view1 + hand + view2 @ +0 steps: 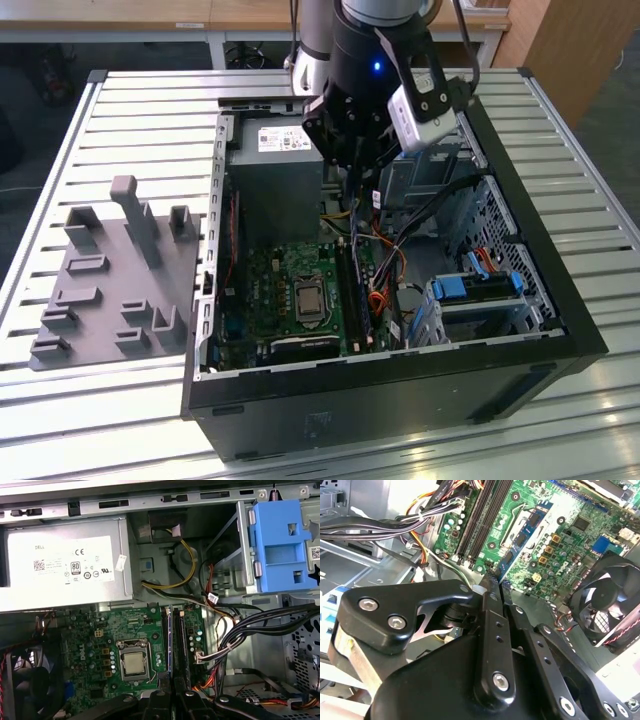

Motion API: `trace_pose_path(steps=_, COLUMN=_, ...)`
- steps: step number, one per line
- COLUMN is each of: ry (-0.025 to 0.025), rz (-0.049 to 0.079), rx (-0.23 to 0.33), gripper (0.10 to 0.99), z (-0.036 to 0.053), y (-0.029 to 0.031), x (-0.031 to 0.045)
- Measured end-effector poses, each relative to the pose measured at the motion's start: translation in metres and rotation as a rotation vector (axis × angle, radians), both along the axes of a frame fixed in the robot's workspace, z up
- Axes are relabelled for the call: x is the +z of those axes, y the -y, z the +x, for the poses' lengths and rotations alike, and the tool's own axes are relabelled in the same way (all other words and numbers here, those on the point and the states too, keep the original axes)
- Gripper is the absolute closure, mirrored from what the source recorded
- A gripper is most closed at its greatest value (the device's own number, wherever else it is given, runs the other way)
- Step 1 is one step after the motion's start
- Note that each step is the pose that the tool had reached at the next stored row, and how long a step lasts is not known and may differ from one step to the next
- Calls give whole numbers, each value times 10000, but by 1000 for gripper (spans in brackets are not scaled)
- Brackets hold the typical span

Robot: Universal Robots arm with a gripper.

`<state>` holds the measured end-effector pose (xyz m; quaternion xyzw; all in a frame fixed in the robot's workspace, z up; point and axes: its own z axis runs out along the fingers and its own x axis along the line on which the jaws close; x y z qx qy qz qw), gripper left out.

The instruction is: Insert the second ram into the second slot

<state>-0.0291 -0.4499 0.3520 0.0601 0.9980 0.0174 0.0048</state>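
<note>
I'm driving this from afar, and it reads to me as a robotics lab or test workshop. The landmark is an open desktop computer case (400,400) lying on its side, its motherboard (290,290) and power supply (280,170) bared. Under the case is a table (130,100) of ribbed metal slats, bench stock rather than furniture. Beside the case, on the exterior view's left, lies a grey fixture plate (110,290) with upright posts and blocks. Above the case hangs the robot arm (370,40). Beyond the case stands a wood-topped workbench (120,15) on pale legs, and a wooden panel (570,50).
</note>
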Motion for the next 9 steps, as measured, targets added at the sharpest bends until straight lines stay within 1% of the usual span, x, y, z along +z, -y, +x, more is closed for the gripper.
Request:
trace_pose_path(steps=3, ry=-1, rz=1, rx=26, gripper=949, z=0, y=2, x=-31)
trace_pose_path(steps=9, ry=-9, rz=0, rx=510, gripper=949, z=0, y=8, x=-74)
